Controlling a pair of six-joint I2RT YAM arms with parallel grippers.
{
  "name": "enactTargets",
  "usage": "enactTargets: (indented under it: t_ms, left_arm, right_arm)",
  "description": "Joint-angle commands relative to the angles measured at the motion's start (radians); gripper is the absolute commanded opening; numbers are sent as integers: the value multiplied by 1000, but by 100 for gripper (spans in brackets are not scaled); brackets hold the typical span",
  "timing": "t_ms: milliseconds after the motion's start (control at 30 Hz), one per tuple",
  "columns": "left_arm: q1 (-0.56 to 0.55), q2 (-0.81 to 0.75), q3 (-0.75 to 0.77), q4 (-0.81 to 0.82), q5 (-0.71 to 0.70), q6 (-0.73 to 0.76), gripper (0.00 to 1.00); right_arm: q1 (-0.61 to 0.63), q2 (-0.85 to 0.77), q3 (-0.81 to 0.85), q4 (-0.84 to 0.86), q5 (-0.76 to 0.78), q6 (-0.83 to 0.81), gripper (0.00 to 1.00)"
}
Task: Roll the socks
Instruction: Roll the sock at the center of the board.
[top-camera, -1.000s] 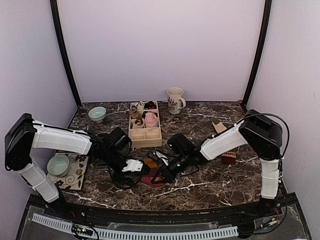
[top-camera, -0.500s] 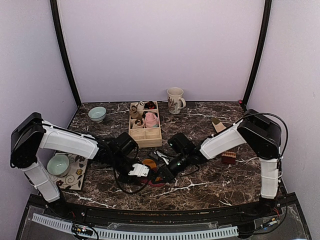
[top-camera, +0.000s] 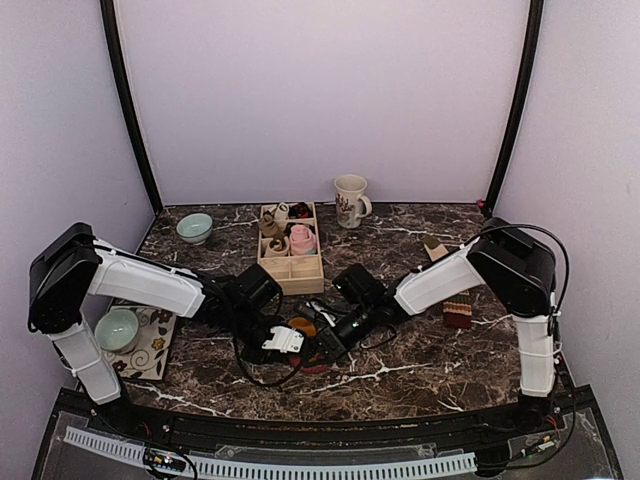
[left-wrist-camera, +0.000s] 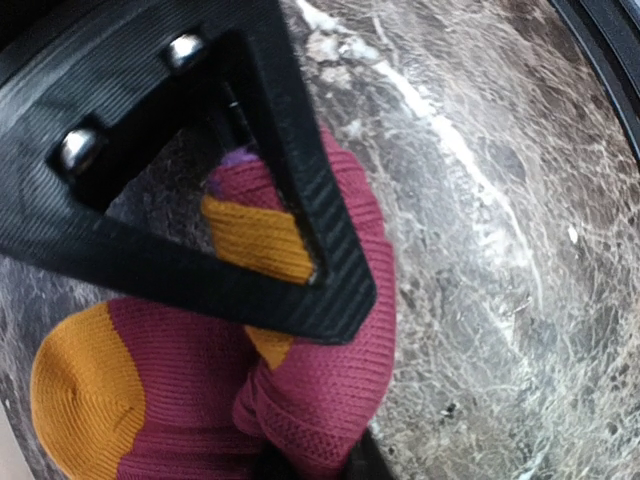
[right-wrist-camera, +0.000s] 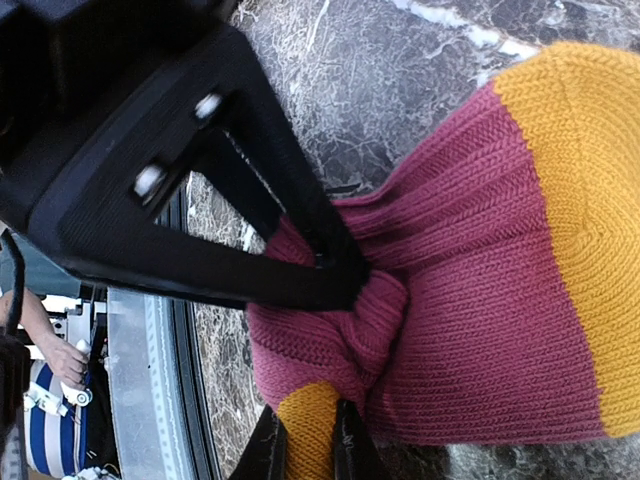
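The striped socks (top-camera: 299, 325) lie mid-table as a maroon and orange bunch between both arms. In the left wrist view the socks (left-wrist-camera: 335, 385) fill the lower left, and my left gripper (left-wrist-camera: 310, 464) is shut on a folded maroon edge. In the right wrist view the socks (right-wrist-camera: 480, 330) spread to the right, and my right gripper (right-wrist-camera: 305, 446) is shut on an orange and maroon fold at their near end. From above, the left gripper (top-camera: 287, 341) and the right gripper (top-camera: 325, 340) sit close together over the socks and hide most of them.
A wooden divided box (top-camera: 291, 272) behind the socks holds a pink bundle (top-camera: 302, 238) and beige items. A mug (top-camera: 350, 200) stands at the back and a pale green bowl (top-camera: 194, 227) at the back left. Another bowl (top-camera: 117, 329) sits on a patterned mat (top-camera: 152, 352). A brown block (top-camera: 457, 315) lies to the right.
My left arm has moved right onto the socks and its gripper has gone from open to shut on them. The right gripper has kept its hold, shifting slightly.
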Motion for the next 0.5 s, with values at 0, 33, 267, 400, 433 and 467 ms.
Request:
enactTargets:
  t_ms: [0, 33, 267, 400, 433, 467]
  left_arm:
    - [-15, 43, 16, -25, 11, -1, 0]
    - [-15, 47, 23, -47, 24, -9, 0]
    - [1, 69, 62, -126, 116, -69, 0]
    - [25, 111, 112, -202, 159, -76, 0]
    - [30, 116, 120, -212, 167, -75, 0]
    - [32, 121, 126, -220, 170, -75, 0]
  right_arm:
    - [19, 93, -80, -186, 238, 12, 5]
    - [20, 75, -94, -164, 260, 9, 14]
    - [17, -139, -196, -66, 523, -25, 99]
    - [16, -266, -243, -44, 725, -35, 99]
    - [17, -304, -259, -36, 790, -36, 99]
    - [18, -343, -279, -22, 875, -29, 99]
